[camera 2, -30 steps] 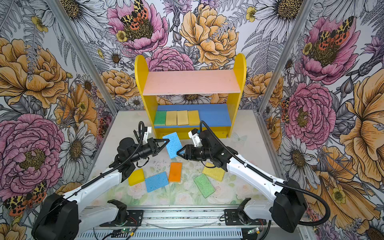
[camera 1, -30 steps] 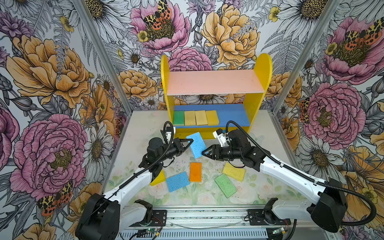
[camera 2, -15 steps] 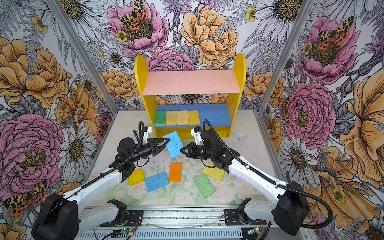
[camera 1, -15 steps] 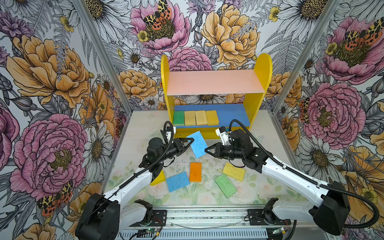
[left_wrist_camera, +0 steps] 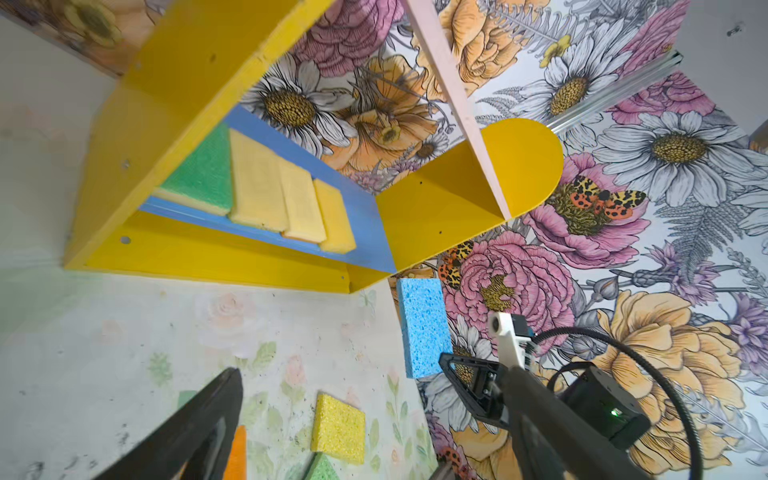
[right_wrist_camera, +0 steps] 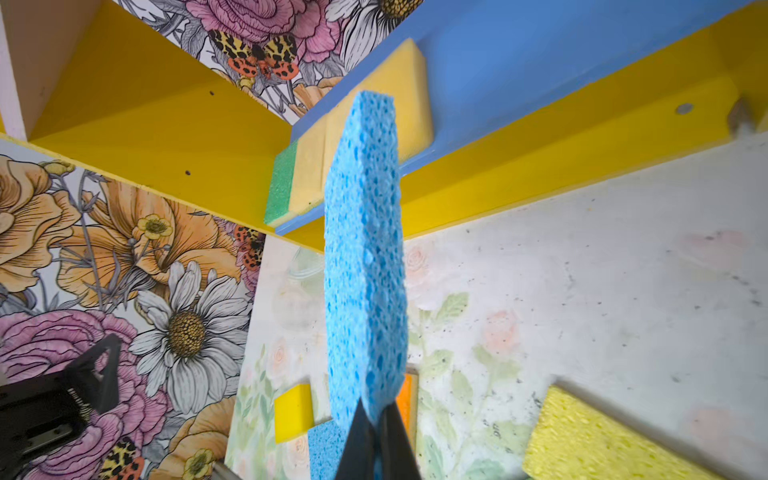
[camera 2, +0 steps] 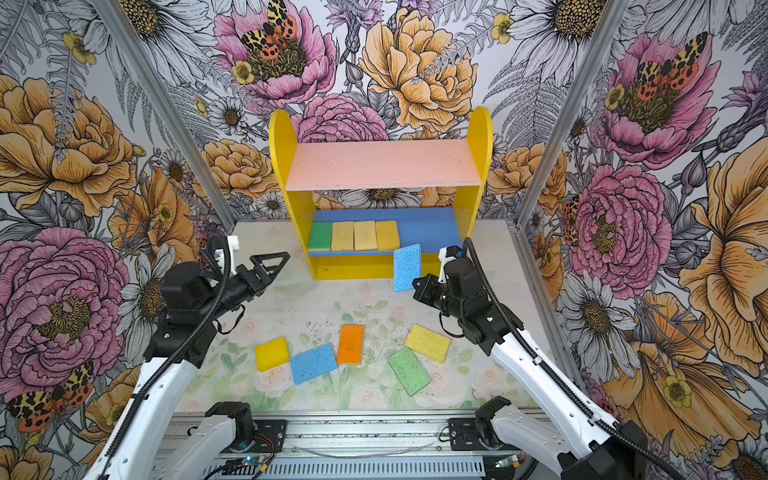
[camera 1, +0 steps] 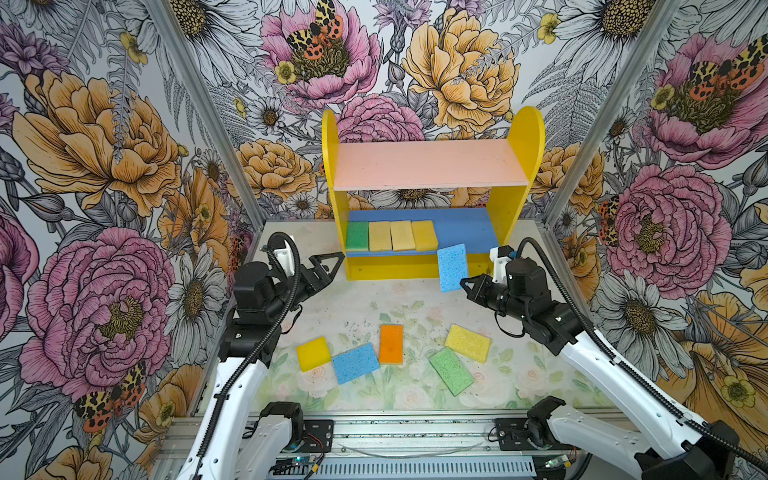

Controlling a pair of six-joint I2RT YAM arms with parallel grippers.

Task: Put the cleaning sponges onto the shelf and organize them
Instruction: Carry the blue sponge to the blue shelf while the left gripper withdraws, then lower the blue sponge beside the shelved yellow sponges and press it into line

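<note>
Now the blue sponge (camera 1: 452, 268) hangs on edge at centre-right in a top view, pinched by the right gripper (camera 1: 462, 285) just before the shelf (camera 1: 430, 164). Best tip it flat and slide it onto the bare blue board (camera 1: 467, 226) beside the row (camera 1: 392, 235) — mind the front lip and right panel (camera 1: 512, 208); the left gripper (camera 1: 326, 268), jaws apart, sits clear at centre-left.
</note>
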